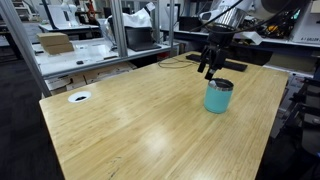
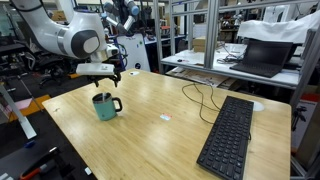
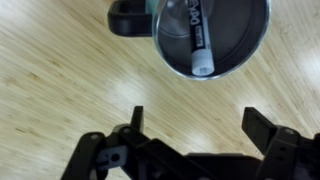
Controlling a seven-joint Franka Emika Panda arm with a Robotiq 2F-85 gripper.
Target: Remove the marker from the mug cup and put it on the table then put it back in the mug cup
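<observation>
Table point(image 1: 130, 130): light wood-grain; carries the mug point(image 1: 218, 96). Keyboard point(image 2: 228, 135): on the table, well apart from the mug. Gripper point(image 1: 210, 68): above the mug, clear of its rim, fingers spread, holding nothing. Mug: teal, upright, dark handle. Marker point(image 3: 197, 40): inside the mug, leaning against its wall, per wrist view.

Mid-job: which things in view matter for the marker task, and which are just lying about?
Job:
marker, inside the mug cup
table
gripper, open, near the cup

Lying about:
keyboard
laptop
cable
small white scrap
</observation>
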